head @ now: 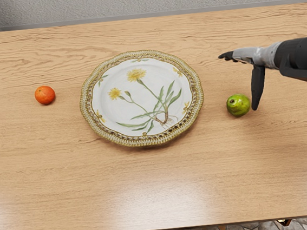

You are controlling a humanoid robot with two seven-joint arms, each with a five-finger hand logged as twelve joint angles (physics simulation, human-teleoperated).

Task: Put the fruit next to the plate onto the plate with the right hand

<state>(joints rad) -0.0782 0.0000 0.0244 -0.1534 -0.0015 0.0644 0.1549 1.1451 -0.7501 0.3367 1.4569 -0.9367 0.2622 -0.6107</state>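
A small green fruit (238,105) lies on the wooden table just right of a white plate (103,104) painted with yellow flowers and a patterned gold rim. An orange fruit (45,95) sits on the table left of the plate. My right hand (247,73) comes in from the right edge and hovers just above and right of the green fruit. Its fingers are spread, with the thumb (258,87) pointing down beside the fruit and the other fingers reaching left. It holds nothing.
The wooden table (159,174) spreads wide in front of the plate, with its far edge along a grey wall.
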